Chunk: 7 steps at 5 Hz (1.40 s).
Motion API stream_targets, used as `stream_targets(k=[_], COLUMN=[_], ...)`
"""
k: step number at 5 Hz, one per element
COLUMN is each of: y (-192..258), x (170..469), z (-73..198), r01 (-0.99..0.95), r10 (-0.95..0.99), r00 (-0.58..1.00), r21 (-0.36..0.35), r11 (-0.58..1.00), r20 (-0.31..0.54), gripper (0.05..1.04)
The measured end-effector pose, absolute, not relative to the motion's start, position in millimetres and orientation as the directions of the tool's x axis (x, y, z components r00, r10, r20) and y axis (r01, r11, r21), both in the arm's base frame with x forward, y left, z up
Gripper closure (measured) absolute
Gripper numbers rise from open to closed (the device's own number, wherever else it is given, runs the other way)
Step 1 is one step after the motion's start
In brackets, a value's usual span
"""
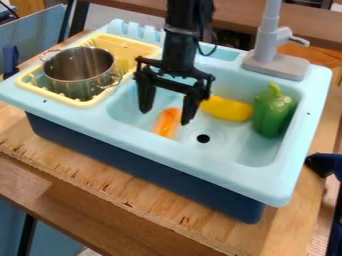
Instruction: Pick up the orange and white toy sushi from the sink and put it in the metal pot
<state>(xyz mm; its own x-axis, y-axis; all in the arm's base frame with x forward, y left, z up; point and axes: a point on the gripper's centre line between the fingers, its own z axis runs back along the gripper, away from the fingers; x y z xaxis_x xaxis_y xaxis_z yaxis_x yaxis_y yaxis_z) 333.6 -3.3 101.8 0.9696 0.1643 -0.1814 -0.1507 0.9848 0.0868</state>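
Part of the arm [179,47] is cut off by the top edge; the orange thing [167,123] in the sink [220,141] is too blurred to be identified. It is seen between the widely spread fingers of the gripper [165,117]; whether it is touched cannot be told.

Pot [80,70] in rack [137,46] left of basin [230,142], toy [167,123] left of drain [203,138], pepper [271,114] right

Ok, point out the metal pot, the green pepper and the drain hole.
Metal pot [77,88]: camera view, on its near outer wall.
Green pepper [272,116]: camera view, mid-body, below the stem.
Drain hole [203,138]: camera view, centre of the dark opening.
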Motion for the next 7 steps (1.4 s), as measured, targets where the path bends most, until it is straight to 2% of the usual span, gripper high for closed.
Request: stream_targets(k=[2, 3, 4, 5, 7], y=[-13, -4, 10, 10, -10], x=[338, 314, 297, 297, 314], z=[83, 70, 68, 71, 96], r01=[-0.119, -0.136, -0.175, -0.159, -0.063], r10=[0.15, 0.181, 0.215, 0.2, 0.107], r00=[0.952, 0.925, 0.909, 0.908, 0.936], r21=[0.129, 0.153, 0.142, 0.138, 0.137], r11=[0.984, 0.979, 0.974, 0.977, 0.989], r20=[-0.267, -0.335, -0.357, -0.368, -0.335], gripper=[0.083, 0.13, 0.4, 0.518, 0.519])
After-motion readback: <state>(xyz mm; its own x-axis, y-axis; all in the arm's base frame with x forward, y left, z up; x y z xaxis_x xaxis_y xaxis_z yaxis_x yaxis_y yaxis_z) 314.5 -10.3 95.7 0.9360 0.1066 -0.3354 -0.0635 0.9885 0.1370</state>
